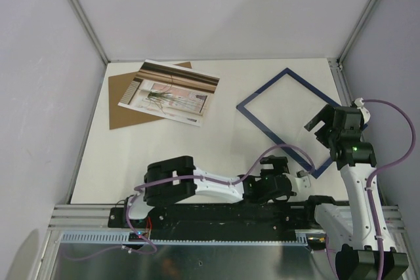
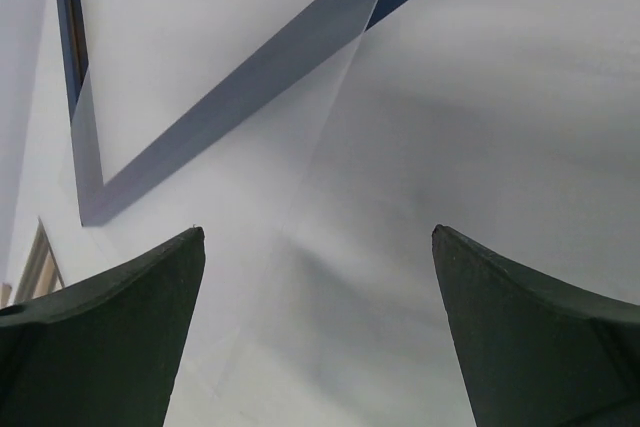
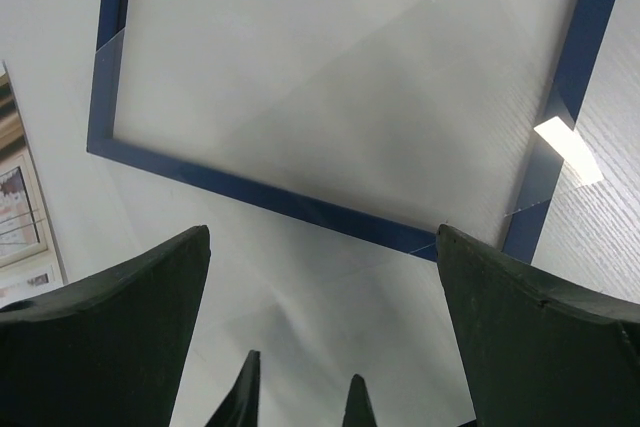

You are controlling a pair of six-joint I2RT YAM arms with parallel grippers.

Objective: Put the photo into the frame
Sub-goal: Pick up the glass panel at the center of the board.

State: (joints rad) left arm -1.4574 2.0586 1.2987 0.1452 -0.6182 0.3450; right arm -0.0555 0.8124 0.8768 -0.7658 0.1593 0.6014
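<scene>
Two claws spread wide, gripping nothing.
Right gripper (image 3: 322, 232) hangs over the frame's (image 3: 270, 197) right side; left gripper (image 2: 318, 237) sits low near its near corner. Frame lies flat on the table (image 1: 216, 149); photo (image 1: 169, 93) rests well apart, far left, partly on a brown board (image 1: 121, 106).

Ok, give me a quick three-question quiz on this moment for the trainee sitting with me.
1. True or false: the photo already sits inside the frame.
2. What does the photo partly lie on? A) the frame B) the brown board C) a tray
3. Fill in: in the wrist views, the left gripper and the right gripper are both ____, holding nothing.

Key: 1 false; 2 B; 3 open.
</scene>
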